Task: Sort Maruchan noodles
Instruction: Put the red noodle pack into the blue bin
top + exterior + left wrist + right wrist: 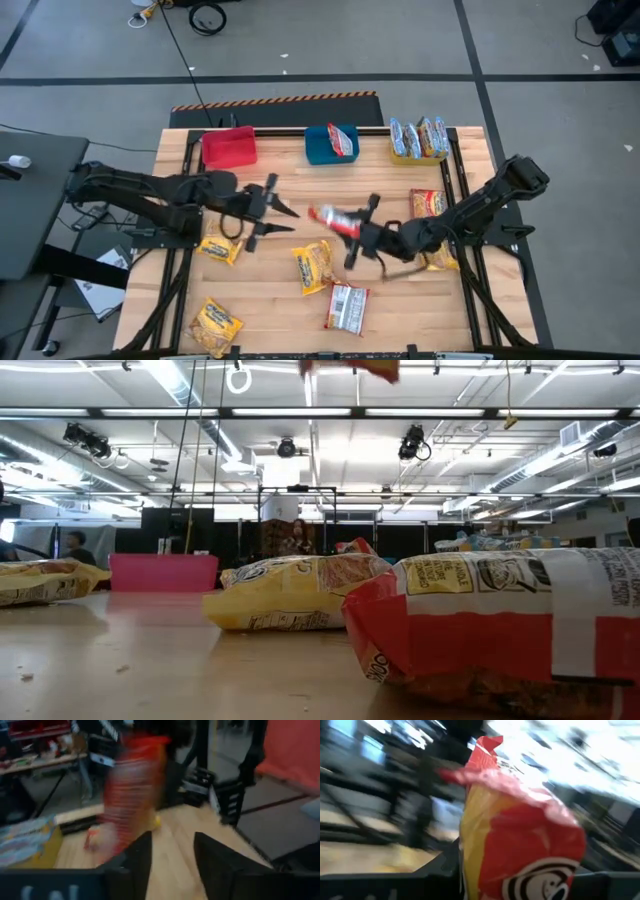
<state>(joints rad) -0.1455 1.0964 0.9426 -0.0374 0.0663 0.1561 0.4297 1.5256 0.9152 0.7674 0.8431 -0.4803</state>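
My right gripper [360, 232] is over the middle of the table, shut on a red noodle packet [333, 220]. That packet fills the right wrist view [520, 825] and shows at the top edge of the low view [350, 368]. My left gripper [283, 220] is open a short way to the packet's left, its fingers [142, 862] pointing at the packet [135, 785]. Several more packets lie flat on the table: yellow ones [313, 266] [220, 248] [215, 324] and a red one [347, 308]. My right gripper holds the red packet by the end nearest the table's right side [352, 230], pinched between the two fingers, which come level from the right. The packet is lifted clear of the table and its free end [318, 213] sticks out toward the left arm.
Along the far edge stand a red bin [230, 148], a blue bin [322, 150] with a packet in it, and a yellow bin [412, 155] holding several packets. Two more packets [428, 203] [441, 261] lie under the right arm. Black frame rails [462, 190] run along both table sides.
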